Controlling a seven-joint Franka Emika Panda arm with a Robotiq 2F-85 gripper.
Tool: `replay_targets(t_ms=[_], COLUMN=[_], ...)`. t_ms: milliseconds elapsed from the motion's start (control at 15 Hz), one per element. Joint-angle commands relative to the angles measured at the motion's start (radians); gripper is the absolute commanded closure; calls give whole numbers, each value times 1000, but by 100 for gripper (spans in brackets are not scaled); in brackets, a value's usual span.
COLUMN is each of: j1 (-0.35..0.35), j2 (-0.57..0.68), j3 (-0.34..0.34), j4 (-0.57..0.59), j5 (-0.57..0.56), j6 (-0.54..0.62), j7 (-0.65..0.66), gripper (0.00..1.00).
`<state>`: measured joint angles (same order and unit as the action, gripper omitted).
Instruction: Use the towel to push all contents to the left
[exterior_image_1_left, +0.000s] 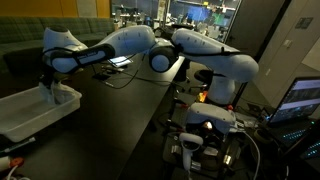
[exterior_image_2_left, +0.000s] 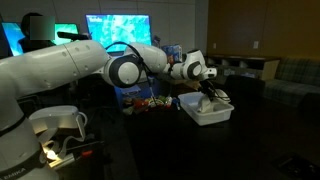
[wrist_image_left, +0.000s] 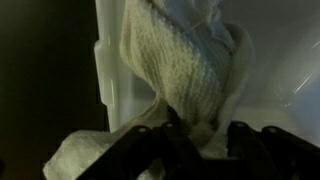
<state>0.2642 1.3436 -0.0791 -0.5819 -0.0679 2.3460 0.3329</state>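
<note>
A cream knitted towel (wrist_image_left: 185, 70) hangs bunched from my gripper (wrist_image_left: 205, 135), whose dark fingers are opening on its lower fold. The towel dangles inside a white plastic bin (wrist_image_left: 105, 80). In both exterior views my arm reaches out over the bin (exterior_image_1_left: 30, 115) (exterior_image_2_left: 205, 112), with the gripper (exterior_image_1_left: 48, 82) (exterior_image_2_left: 207, 88) just above its rim. The towel shows as a pale strip below the fingers (exterior_image_1_left: 52, 95). Any other contents of the bin are hidden by the towel.
The bin sits on a dark table (exterior_image_1_left: 110, 120). A VR headset with cables stands nearby (exterior_image_1_left: 205, 125). Monitors (exterior_image_2_left: 115, 30) glow behind, and colourful clutter (exterior_image_2_left: 150, 102) lies next to the bin.
</note>
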Motion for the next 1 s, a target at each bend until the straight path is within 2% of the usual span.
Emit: replay_targets(t_ms=[0,200,267,667,933], j1=[-8,-28,-38,-100,-140], j2=[-8,-65,-91,-259,-369], j3=[-1,24,35,62,62], j4=[56,37,31,-12,-41], j5=[-3,11,17,33,36], j6=[-75,-181,-222,-554,-740], j7=[-41,-124,-160,-300,-301], gripper=[27,5,1,0,0])
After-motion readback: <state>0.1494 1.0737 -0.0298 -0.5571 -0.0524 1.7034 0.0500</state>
